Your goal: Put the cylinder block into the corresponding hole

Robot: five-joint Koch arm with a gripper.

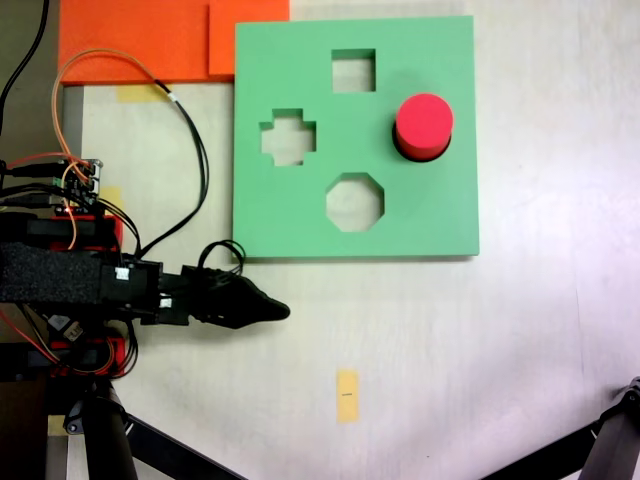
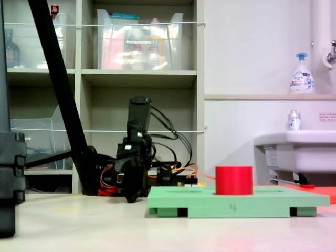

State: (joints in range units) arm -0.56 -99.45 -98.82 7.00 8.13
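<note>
On the green foam board (image 1: 355, 140), toward the first exterior view's right edge of it, the cylinder block (image 1: 424, 126) stands upright over the round cutout (image 1: 400, 148), of which only a dark crescent shows at the block's lower left. In the second exterior view the block (image 2: 234, 180) rises well above the board's top face (image 2: 236, 201), so how deep it sits in the hole cannot be told; judged from both exterior views it is placed at the right cutout, and the insertion looks done or very nearly so.

The other cutouts of the board stay empty: square (image 1: 353, 70), cross (image 1: 288, 137), octagon (image 1: 355, 201).

Block appearance: bright red, matte foam, flat round top, straight wall, no visible dents.

Gripper (image 1: 268, 311) lies off the board, just below its lower-left corner in the first exterior view, well apart from the block and holding nothing. Its jaws read as drawn together to one dark tip

Left, as a judgement: at most a check of seating
</note>
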